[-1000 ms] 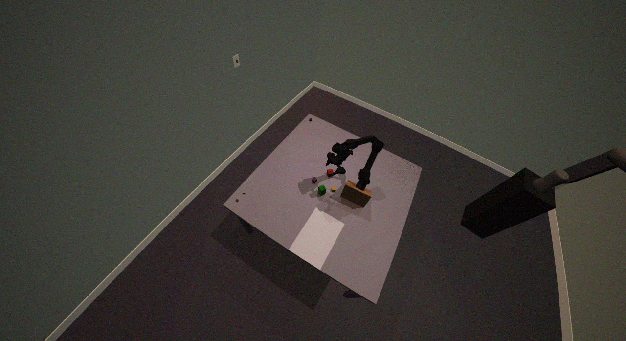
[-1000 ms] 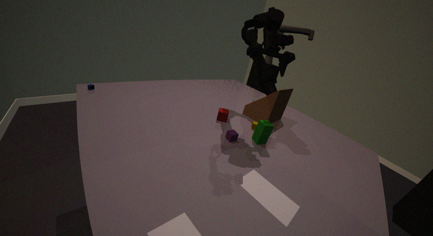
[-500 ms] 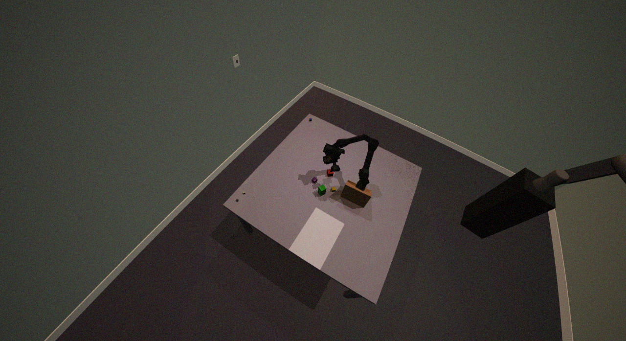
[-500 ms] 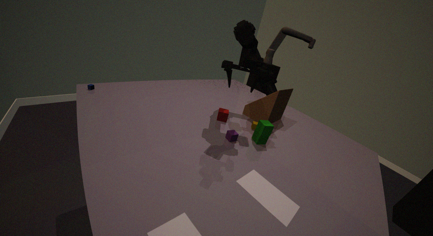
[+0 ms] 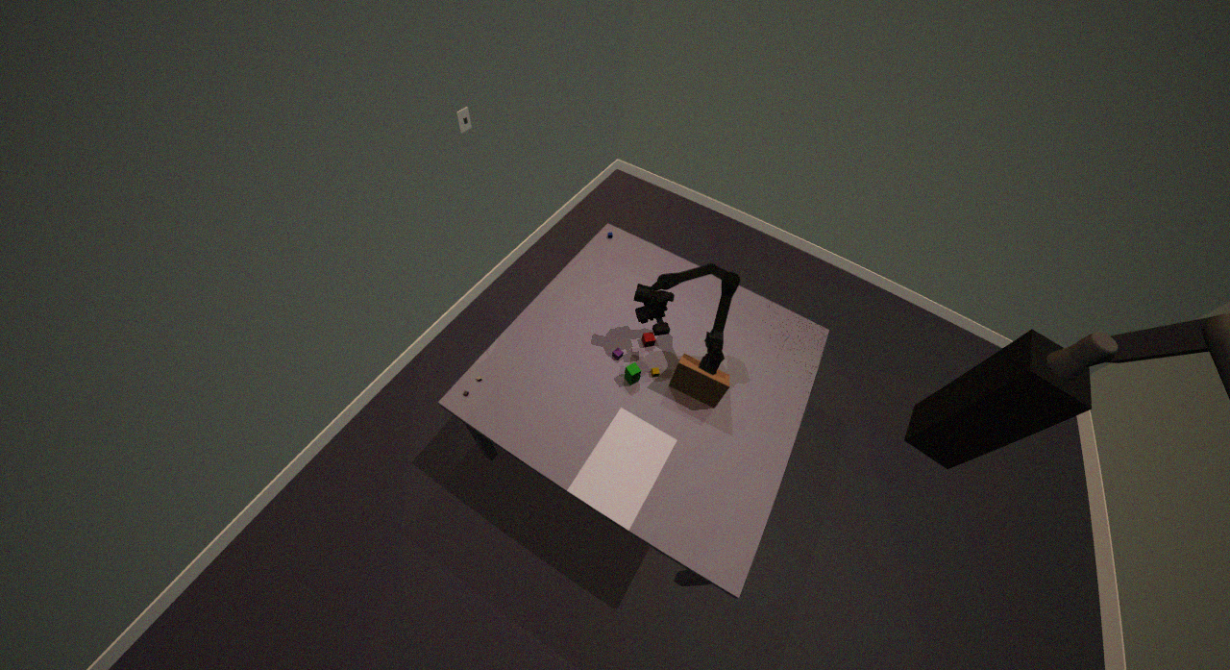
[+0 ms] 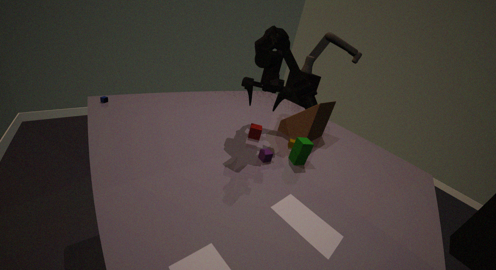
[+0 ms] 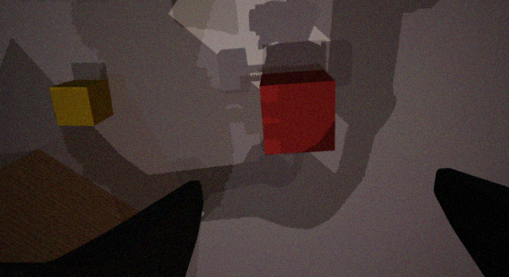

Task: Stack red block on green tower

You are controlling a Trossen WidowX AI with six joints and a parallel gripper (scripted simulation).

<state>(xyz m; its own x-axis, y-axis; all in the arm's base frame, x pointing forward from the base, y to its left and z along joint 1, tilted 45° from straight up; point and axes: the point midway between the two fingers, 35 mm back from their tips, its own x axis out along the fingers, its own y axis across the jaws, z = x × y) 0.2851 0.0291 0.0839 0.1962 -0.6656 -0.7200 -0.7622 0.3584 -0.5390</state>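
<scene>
Pale table (image 6: 155, 185), black arm bent over it, brown wedge-shaped ramp (image 6: 308, 121), gripper (image 6: 264, 104) spread wide and empty above the red block (image 6: 255, 131), green tower (image 6: 300, 150) upright near it, small purple cube (image 6: 265, 155), tiny yellow cube (image 7: 79, 103) beside tower

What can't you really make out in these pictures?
- Yellow block: exterior view, mostly hidden behind the green tower.
- Green tower: wrist view, cut off by the top edge.
- Two tiny specks near the table's edge: top view, too small to identify.
- Open gripper: wrist view, fingers cut off by the bottom edge.
</scene>
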